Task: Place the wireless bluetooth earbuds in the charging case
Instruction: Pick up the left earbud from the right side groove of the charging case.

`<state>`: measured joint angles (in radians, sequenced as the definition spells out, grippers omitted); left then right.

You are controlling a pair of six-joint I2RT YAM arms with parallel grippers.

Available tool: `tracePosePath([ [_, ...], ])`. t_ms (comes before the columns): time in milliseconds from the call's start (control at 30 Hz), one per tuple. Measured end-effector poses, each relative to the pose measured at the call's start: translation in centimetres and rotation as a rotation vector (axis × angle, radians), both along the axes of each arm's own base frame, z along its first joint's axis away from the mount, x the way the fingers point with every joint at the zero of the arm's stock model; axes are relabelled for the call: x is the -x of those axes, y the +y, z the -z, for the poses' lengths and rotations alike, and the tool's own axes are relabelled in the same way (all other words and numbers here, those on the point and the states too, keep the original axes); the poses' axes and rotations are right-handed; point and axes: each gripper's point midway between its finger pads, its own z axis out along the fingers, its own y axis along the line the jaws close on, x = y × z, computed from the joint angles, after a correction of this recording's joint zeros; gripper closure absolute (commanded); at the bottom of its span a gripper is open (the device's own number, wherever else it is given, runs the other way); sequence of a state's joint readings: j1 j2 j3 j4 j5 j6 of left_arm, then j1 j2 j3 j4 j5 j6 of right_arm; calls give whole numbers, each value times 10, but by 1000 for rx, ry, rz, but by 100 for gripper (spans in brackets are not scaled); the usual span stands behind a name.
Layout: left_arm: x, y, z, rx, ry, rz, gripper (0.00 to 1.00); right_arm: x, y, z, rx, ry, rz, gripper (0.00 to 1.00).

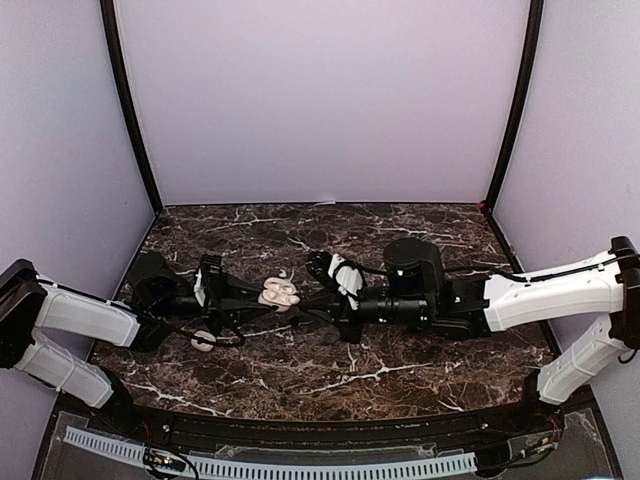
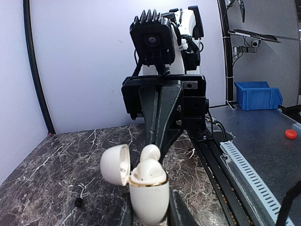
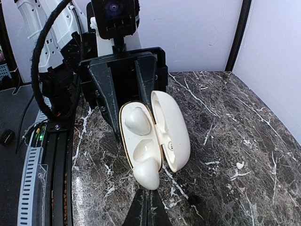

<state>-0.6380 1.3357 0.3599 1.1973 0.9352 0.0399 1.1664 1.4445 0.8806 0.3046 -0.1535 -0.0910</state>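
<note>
Over the middle of the dark marble table [image 1: 400, 385], from above, the two arms meet tip to tip. The left pincer [image 1: 270, 298] is clamped on a cream charging case [image 1: 281, 293], and the right pincer [image 1: 306, 303] reaches in from the right with its tips just beside the case. A small white rounded object [image 1: 203, 341] lies on the table just on the near side of the left arm. From the left wrist, the case [image 2: 149, 200] stands upright between the two dark fingers [image 2: 123, 214], its lid [image 2: 115, 165] swung open to the left. Two white earbud heads show at its mouth, and the right pincer [image 2: 157, 140] comes down as one closed wedge onto the farther earbud [image 2: 150, 151]. A tiny black bit [image 2: 79, 202] lies on the table to the left. From the right wrist, the open case [image 3: 134, 141] faces the camera. The other earbud [image 3: 137, 120] sits in its far socket, while the earbud [image 3: 148, 173] at the near end juts past the gold rim. The right pincer's tips are pressed together and touch that earbud from below. I cannot tell whether they pinch it.
</note>
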Motion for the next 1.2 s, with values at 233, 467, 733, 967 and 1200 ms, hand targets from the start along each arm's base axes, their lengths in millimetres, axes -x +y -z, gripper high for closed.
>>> tracePosePath([
  [233, 2, 0, 1, -2, 2, 13, 100, 7, 5, 4, 13, 3, -24, 100],
  [467, 2, 0, 2, -4, 4, 16, 100, 15, 9, 1, 10, -4, -49, 95],
  [733, 3, 0, 2, -6, 6, 22, 100, 23, 12, -2, 7, -22, -88, 79],
  [967, 4, 0, 3, -7, 6, 30, 100, 30, 13, -3, 7, -41, -138, 77],
  [1200, 13, 1, 5, -5, -31, 66, 100, 46, -6, -20, -27, -101, -199, 74],
])
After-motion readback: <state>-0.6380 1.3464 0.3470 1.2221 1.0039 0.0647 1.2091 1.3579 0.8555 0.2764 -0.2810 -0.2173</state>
